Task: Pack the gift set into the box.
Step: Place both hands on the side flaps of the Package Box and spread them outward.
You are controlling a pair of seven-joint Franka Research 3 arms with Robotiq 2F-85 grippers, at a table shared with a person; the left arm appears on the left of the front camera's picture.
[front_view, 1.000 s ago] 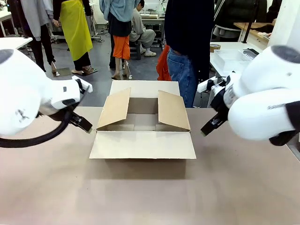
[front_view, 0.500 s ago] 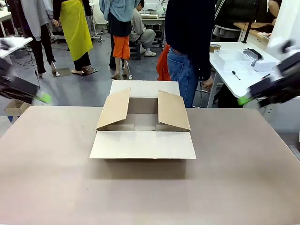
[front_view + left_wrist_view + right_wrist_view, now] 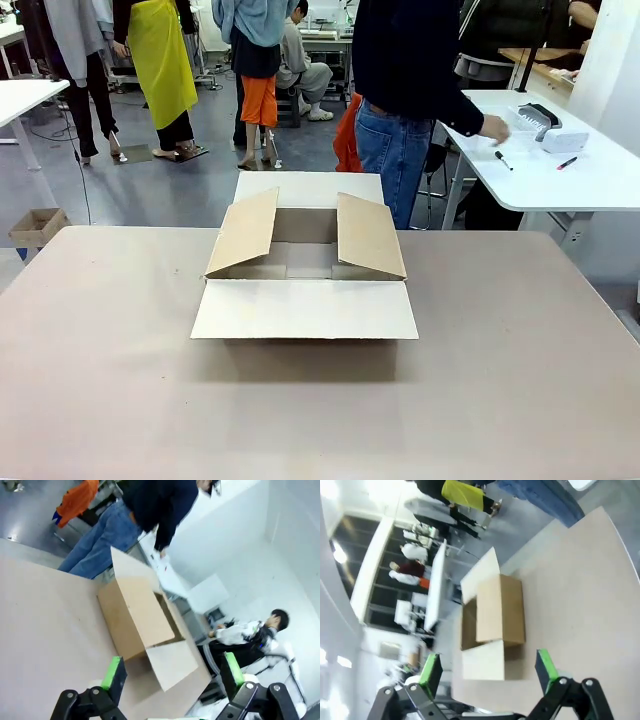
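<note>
The brown cardboard box [image 3: 305,308] stands in the middle of the table with its four flaps spread open and its inside bare. In the left wrist view my left gripper [image 3: 171,672] is open and holds nothing, raised above the table, with the box [image 3: 140,620] ahead of it. My right gripper [image 3: 487,672] is also open with nothing in it, high over the table, and the box [image 3: 495,615] lies ahead of it. On the white side table, the gift set's whitish basket [image 3: 522,118] holds a dark item. The person's hand [image 3: 492,127] rests beside it.
The person [image 3: 405,60] stands at the table's far edge, behind the box, leaning toward the white side table [image 3: 590,175] at the right. A pen and a white boxy item lie there. Bare brown tabletop [image 3: 500,380] surrounds the box. Other people stand farther back.
Both arms have swung outward and left the front view. The person's arm has reached out to the basket on the side table. The box has not moved.
</note>
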